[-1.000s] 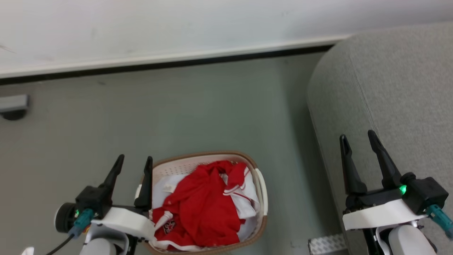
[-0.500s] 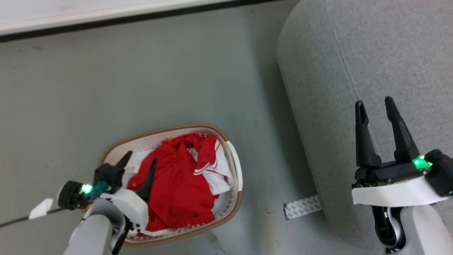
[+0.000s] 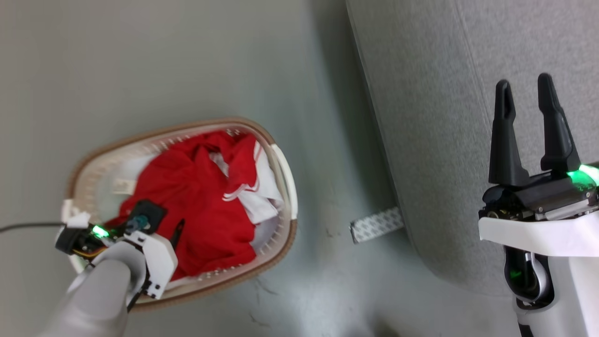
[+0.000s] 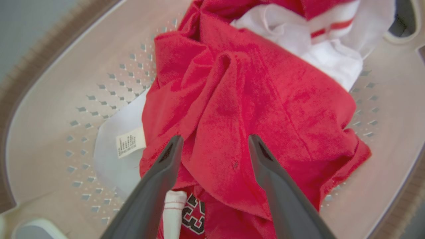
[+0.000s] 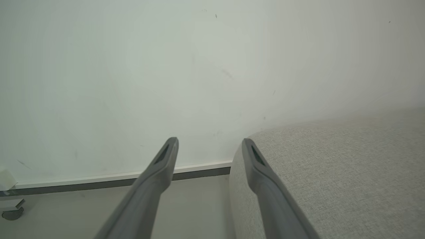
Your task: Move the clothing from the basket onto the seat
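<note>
The clothing (image 3: 201,196) lies crumpled in the basket (image 3: 290,234) on the floor (image 3: 140,70), left of the seat (image 3: 435,93). The left gripper (image 4: 215,137) hangs over the clothing with jaws spread, tips perhaps brushing the fabric. The right gripper (image 3: 523,82) hovers over the seat, jaws apart and empty.

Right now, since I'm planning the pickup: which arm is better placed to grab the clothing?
The left. The left claw hangs open right above the red clothing inside the basket; the right claw, also open, is over the seat, away from the basket.
</note>
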`<state>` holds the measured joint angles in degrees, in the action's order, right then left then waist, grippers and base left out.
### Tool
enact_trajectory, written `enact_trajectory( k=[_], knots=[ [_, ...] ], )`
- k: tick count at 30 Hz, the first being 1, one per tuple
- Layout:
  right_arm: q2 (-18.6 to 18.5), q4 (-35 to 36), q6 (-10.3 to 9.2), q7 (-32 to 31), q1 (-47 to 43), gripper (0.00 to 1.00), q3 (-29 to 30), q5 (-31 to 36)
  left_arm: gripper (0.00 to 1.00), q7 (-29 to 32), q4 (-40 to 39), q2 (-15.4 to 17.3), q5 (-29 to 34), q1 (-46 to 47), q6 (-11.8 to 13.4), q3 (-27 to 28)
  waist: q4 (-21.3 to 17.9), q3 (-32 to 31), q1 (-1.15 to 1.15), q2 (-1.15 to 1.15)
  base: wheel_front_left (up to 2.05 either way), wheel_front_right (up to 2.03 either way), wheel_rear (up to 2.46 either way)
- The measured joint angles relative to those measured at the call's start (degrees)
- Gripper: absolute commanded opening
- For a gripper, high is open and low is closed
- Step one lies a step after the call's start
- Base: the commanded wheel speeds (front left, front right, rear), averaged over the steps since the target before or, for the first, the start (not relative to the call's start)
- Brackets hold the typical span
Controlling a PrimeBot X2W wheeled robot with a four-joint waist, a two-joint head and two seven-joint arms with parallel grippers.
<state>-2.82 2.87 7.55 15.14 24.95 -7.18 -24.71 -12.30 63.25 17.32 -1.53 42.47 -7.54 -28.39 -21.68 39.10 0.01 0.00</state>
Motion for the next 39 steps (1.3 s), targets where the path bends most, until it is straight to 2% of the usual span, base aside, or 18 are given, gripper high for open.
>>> enact_trajectory(
  k=[12, 20, 22, 23, 24, 26, 27, 35, 39],
  knots=[
    [0.0, 2.0, 0.0, 0.0, 2.0, 1.0, -1.5, -3.6, 1.0, 8.0, 7.6, 2.1, -2.4, 7.8, 0.0, -11.6, -4.8, 9.4, 0.0, 0.0, 0.0, 0.0, 0.0],
    [0.0, 1.7, 0.0, 0.0, 2.8, 1.0, -1.6, -4.1, 1.0, 11.9, 8.7, 3.2, -5.8, 10.4, 0.0, -14.7, -6.1, 11.4, -0.01, 0.0, 0.0, 0.0, 0.0],
    [0.0, 1.4, 0.0, 0.0, 2.8, 1.0, -1.6, -4.0, 0.71, 12.3, 8.8, 2.9, -6.4, 10.5, 0.0, -15.1, -5.9, 11.2, -0.01, 0.0, 0.0, 0.0, 0.0],
    [0.0, 1.2, 0.0, 0.0, 2.8, 1.0, -1.5, -4.0, 0.62, 12.3, 8.9, 2.7, -6.8, 10.5, 0.0, -15.3, -5.9, 11.0, -0.01, 0.0, 0.0, 0.0, 0.0],
    [0.0, 1.0, 0.0, 0.0, 2.8, 1.0, -1.5, -3.9, 0.42, 12.3, 9.0, 2.4, -7.1, 10.5, 0.0, -15.5, -5.8, 10.7, -0.01, 0.0, 0.0, 0.0, 0.0],
    [0.0, 0.9, 0.0, 0.0, 2.8, 1.0, -1.4, -3.6, 0.18, 12.3, 9.2, 2.0, -7.3, 10.4, 0.0, -15.7, -5.6, 10.4, -0.01, 0.0, 0.0, 0.0, 0.0],
    [0.0, 0.8, 0.0, 0.0, 2.8, 1.0, -1.3, -3.3, 0.0, 11.8, 9.4, 1.3, -8.0, 10.1, 0.0, -15.9, -5.2, 9.7, -0.01, 0.0, 0.0, 0.0, 0.0],
    [0.0, -0.1, 0.0, 0.0, 2.7, 1.0, -0.7, 0.3, 0.0, 8.5, 9.8, -1.6, -11.0, 7.6, 0.0, -15.2, -3.1, 4.9, -0.01, 0.0, 0.0, 0.0, 0.0],
    [0.0, -1.2, 0.0, 0.0, 1.5, 1.0, -0.3, 2.8, 0.0, 5.8, 10.0, -4.3, -14.0, 4.9, 0.0, -14.2, -1.3, -0.4, -0.01, 0.0, 0.0, 0.0, 0.0]
  ],
)
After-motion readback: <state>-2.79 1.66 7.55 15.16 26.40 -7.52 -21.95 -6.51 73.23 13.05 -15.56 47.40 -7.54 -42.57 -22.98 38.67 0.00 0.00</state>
